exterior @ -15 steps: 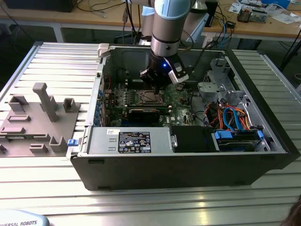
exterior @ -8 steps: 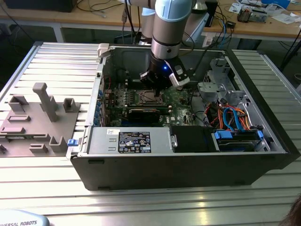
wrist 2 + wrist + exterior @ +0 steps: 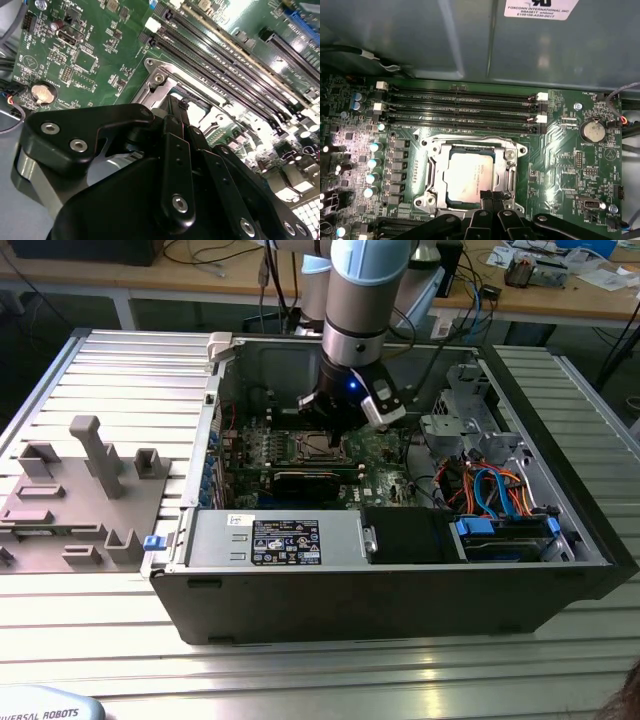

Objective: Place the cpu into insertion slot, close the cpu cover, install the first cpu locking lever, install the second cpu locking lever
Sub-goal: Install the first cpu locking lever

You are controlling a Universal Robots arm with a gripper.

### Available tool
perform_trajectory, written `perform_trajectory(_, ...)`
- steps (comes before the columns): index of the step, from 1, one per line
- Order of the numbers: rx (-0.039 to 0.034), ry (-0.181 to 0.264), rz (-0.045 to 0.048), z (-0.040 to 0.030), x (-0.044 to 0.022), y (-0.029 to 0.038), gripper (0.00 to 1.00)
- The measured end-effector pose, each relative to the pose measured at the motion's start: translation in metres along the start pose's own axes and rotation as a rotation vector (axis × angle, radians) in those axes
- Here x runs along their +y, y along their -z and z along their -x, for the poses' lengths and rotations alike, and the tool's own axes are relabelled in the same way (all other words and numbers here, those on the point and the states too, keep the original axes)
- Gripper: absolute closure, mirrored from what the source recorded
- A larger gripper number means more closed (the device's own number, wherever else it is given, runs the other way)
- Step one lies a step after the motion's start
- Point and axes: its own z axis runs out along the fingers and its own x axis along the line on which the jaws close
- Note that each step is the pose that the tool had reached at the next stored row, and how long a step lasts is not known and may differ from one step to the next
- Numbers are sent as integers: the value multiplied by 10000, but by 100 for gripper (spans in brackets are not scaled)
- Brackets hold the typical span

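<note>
The cpu [image 3: 469,175], a shiny silver-grey square, lies flat in the insertion slot, which it hides. Around it the cpu cover [image 3: 438,172] lies down as a silver frame. A thin locking lever rod [image 3: 470,140] runs along the cover's side nearest the memory slots. My gripper [image 3: 490,193] is shut, its black fingertips together at the cover's edge opposite that rod. Whether anything is pinched between them I cannot tell. In the second wrist view the gripper [image 3: 175,106] hangs over the silver socket bracket [image 3: 156,80]. The exterior view has the gripper [image 3: 333,426] inside the open computer case, low over the socket [image 3: 322,446].
Long black memory slots [image 3: 460,107] run beside the socket, a row of capacitors [image 3: 372,162] and a coin battery [image 3: 594,131] flank it. The grey case wall [image 3: 470,40] rises behind. A drive cage with blue cables [image 3: 490,490] and a grey fixture tray [image 3: 80,490] show in the exterior view.
</note>
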Motion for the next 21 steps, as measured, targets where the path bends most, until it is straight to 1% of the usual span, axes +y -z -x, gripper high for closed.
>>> perform_trajectory(3,0,0,1,-1,-15,29,89)
perform_trajectory(5,1,0,-1,-3,-37,64,89)
perform_trajectory(12,0,0,0,-6,-68,106,89)
perform_trajectory(15,1,0,-1,-8,-84,129,89)
perform_trajectory(18,1,0,0,-10,-112,167,89)
perform_trajectory(21,0,0,0,-11,-122,182,89)
